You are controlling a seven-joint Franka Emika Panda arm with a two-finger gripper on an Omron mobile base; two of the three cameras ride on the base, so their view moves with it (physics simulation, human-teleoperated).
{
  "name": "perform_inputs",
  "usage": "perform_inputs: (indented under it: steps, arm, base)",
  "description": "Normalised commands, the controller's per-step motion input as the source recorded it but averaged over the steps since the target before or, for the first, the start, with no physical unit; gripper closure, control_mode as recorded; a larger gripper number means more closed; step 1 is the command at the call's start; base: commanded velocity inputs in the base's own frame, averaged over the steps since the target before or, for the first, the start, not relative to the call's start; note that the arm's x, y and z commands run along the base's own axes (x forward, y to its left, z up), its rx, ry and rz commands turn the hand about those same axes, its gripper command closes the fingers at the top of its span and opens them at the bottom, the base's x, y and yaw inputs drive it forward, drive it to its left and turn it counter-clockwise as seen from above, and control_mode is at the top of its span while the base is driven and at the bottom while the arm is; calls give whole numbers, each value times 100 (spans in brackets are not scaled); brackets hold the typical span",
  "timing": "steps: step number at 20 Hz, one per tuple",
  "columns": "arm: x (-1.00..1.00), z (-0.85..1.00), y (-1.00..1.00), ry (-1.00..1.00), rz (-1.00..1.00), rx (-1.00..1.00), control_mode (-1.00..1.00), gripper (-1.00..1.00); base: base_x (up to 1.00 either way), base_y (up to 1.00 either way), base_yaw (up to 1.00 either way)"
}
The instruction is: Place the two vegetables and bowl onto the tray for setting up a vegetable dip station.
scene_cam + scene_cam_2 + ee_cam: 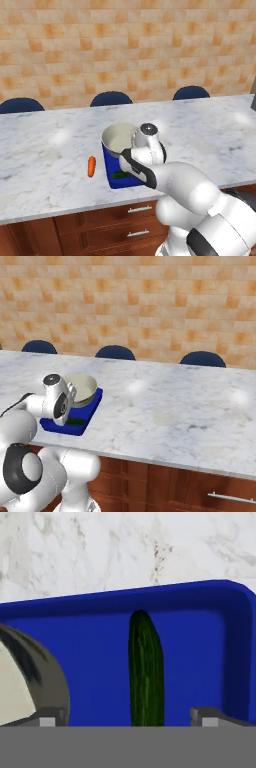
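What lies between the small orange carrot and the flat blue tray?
Bare marble counter in the left base view; the small orange carrot lies left of the flat blue tray, apart.

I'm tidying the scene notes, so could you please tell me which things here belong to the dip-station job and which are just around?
Belong to the job:
tray
bowl, on the tray
cucumber, on the tray
carrot, on the counter left of the tray

Just around:
marble counter
blue chairs
drawers

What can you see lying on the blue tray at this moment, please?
The bowl and the cucumber sit on the tray. The arm covers part of the tray in both base views. The carrot lies beside it.
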Motion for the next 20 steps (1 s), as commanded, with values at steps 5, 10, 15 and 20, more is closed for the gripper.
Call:
perform_inputs:
  steps: [5, 10, 15, 20]
  arm:
    - [-9, 35, 16, 0, 0, 0, -100, -100]
    - [20, -2, 31, 0, 25, 0, -100, -100]
    - [-6, 0, 48, 0, 43, -3, -100, -100]
    - [-6, 0, 53, 0, 41, -4, -100, -100]
  base:
    - [0, 0, 0]
    - [0, 0, 0]
    - [0, 0, 0]
    - [0, 0, 0]
